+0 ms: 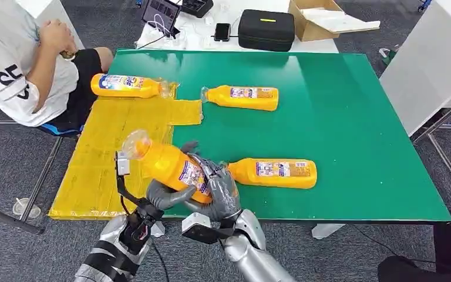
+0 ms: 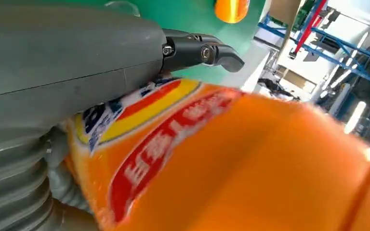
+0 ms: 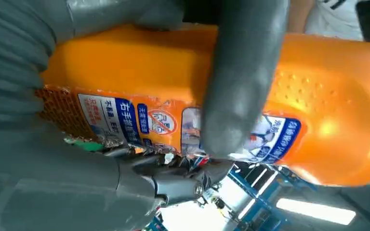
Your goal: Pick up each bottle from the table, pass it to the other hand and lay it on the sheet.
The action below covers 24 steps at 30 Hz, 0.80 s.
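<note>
Bottle [image 1: 170, 165] within both hands' fingers [image 1: 218, 187]

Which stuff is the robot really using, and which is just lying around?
For the job:
held orange plastic bottle
three orange bottles lying down
yellow sheet
left hand, right hand

Just lying about:
black zip case
cardboard box
black phone

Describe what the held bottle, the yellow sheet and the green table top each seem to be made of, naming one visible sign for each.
Held bottle: likely glossy orange plastic, judging by bright highlights, with a printed label.
Yellow sheet: probably thin plastic film or coated paper; it lies flat with faint creases and a soft sheen.
Green table top: seemingly a smooth mat or laminate, evenly coloured with dull reflections.
</note>
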Tool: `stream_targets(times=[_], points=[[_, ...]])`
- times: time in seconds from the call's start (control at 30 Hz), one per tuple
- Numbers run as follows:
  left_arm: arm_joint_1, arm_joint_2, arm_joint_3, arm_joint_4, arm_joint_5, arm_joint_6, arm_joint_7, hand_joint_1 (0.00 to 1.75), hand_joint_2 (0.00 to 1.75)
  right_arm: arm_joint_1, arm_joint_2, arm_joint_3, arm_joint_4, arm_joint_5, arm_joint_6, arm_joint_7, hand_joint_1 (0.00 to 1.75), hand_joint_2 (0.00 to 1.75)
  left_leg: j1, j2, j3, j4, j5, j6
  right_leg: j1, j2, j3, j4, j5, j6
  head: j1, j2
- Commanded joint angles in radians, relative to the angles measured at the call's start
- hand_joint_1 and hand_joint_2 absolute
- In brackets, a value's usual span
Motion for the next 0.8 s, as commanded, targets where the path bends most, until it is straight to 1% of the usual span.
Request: stream_targets(times=[0.03,0.1,0.2,0.23,0.3,0.33,0.37,0.4,0.43,0.47,0.5,0.53,0.57,0.6,0.7,0.73,0.8], points=[[-0.030,0.003,-0.003,0.043,0.078,-0.037,0.041,0.00,1.75,-0.052,0.009,0.052,0.204,-0.025,0.021,-0.004,1.75,1.75,0.000,0.001,0.005,-0.001,-0.001,0.001,0.001,0.000,0.005,-0.001,-0.001,-0.001,0.000,0.000],[-0.025,0.001,0.002,0.036,0.090,-0.046,0.039,0.00,1.75,-0.054,0.008,0.050,0.208,-0.025,0.025,0.008,1.75,1.75,0.000,0.000,0.003,-0.001,-0.001,0.001,0.000,-0.001,0.002,-0.001,-0.001,-0.001,0.000,0.000],[-0.012,0.004,0.001,0.014,0.104,-0.048,0.051,0.00,1.75,-0.052,0.003,0.041,0.211,-0.033,0.035,0.011,1.75,1.75,0.000,0.000,0.003,-0.001,-0.001,0.001,0.000,-0.001,0.002,-0.001,-0.001,-0.001,0.000,0.000],[-0.010,0.006,0.000,0.009,0.105,-0.047,0.053,0.00,1.75,-0.052,0.003,0.039,0.213,-0.034,0.035,0.008,1.75,1.75,0.000,0.001,0.005,-0.001,-0.002,0.001,0.001,-0.001,0.005,-0.001,-0.002,-0.001,0.000,0.000],[-0.008,0.005,0.001,0.006,0.109,-0.045,0.053,0.00,1.75,-0.053,0.004,0.036,0.216,-0.034,0.034,0.012,1.75,1.75,0.000,0.000,0.003,-0.001,-0.001,0.001,0.000,-0.001,0.002,-0.001,-0.001,-0.001,0.000,0.000],[-0.004,0.002,0.005,0.002,0.115,-0.041,0.054,0.00,1.75,-0.055,0.003,0.034,0.223,-0.031,0.036,0.022,1.75,1.75,0.000,0.000,0.005,-0.001,-0.002,0.002,0.000,-0.001,0.005,-0.001,-0.002,-0.001,0.000,0.000],[-0.002,0.000,0.007,-0.002,0.111,-0.027,0.054,0.00,1.75,-0.055,0.005,0.030,0.227,-0.033,0.036,0.025,1.75,1.75,0.000,0.000,0.003,0.000,-0.001,0.001,0.001,-0.001,0.003,-0.001,-0.001,-0.001,0.000,0.000],[0.001,-0.001,0.009,-0.008,0.104,-0.021,0.046,0.00,1.75,-0.057,0.006,0.028,0.230,-0.030,0.034,0.024,1.75,1.75,0.000,0.000,0.006,-0.001,-0.002,0.002,0.001,-0.002,0.006,-0.001,-0.002,-0.001,0.000,0.000],[0.002,-0.002,0.005,-0.008,0.088,-0.006,0.046,0.00,1.75,-0.060,0.007,0.028,0.237,-0.027,0.037,0.029,1.75,1.75,0.000,0.000,0.004,0.000,-0.001,0.001,0.000,-0.002,0.004,-0.001,-0.001,-0.001,0.000,0.000],[0.002,-0.001,-0.001,-0.008,0.066,0.010,0.038,0.00,1.75,-0.061,0.010,0.025,0.237,-0.028,0.036,0.029,1.75,1.75,0.000,0.000,0.006,-0.001,-0.002,0.002,0.001,-0.002,0.006,-0.001,-0.002,-0.001,0.000,0.000],[0.000,-0.001,-0.008,0.000,0.038,0.024,0.026,0.00,1.75,-0.066,0.013,0.023,0.241,-0.027,0.036,0.033,1.75,1.75,0.000,0.000,0.005,0.000,-0.001,0.001,0.001,-0.001,0.004,-0.001,-0.002,-0.001,0.000,0.000],[-0.002,-0.003,-0.011,0.000,-0.013,0.053,-0.014,0.00,1.75,-0.070,0.016,0.020,0.241,-0.027,0.034,0.040,1.75,1.75,0.000,-0.001,0.003,0.000,-0.001,0.001,0.000,-0.002,0.003,0.000,-0.001,-0.001,0.000,0.000],[-0.003,-0.009,-0.007,0.008,-0.014,0.061,-0.014,0.00,1.75,-0.072,0.018,0.017,0.240,-0.030,0.038,0.041,1.75,1.75,0.000,-0.001,0.005,0.000,-0.002,0.001,0.001,-0.002,0.005,0.000,-0.002,-0.001,0.000,0.000],[-0.007,-0.013,-0.007,0.014,-0.049,0.097,-0.023,0.00,1.75,-0.076,0.021,0.019,0.241,-0.025,0.037,0.051,1.75,1.75,0.000,-0.001,0.002,0.000,-0.001,0.001,0.001,-0.002,0.002,0.000,-0.001,-0.001,0.000,0.000],[-0.010,-0.021,-0.008,0.019,-0.076,0.116,-0.033,0.00,1.75,-0.078,0.025,0.021,0.241,-0.024,0.039,0.057,1.75,1.75,0.000,0.000,0.003,0.000,-0.001,0.001,0.000,-0.002,0.002,0.000,-0.001,-0.001,0.000,0.000],[-0.010,-0.024,-0.006,0.019,-0.084,0.122,-0.038,0.00,1.75,-0.078,0.025,0.021,0.241,-0.024,0.039,0.059,1.75,1.75,-0.001,0.001,0.005,0.000,-0.002,0.002,0.000,-0.001,0.004,0.000,-0.002,-0.001,0.000,0.000],[-0.011,-0.028,-0.002,0.020,-0.107,0.142,-0.048,0.00,1.75,-0.077,0.026,0.021,0.241,-0.027,0.040,0.061,1.75,1.75,0.000,0.000,0.002,0.000,-0.001,0.001,0.000,-0.001,0.002,0.000,-0.001,-0.001,0.000,0.000]])
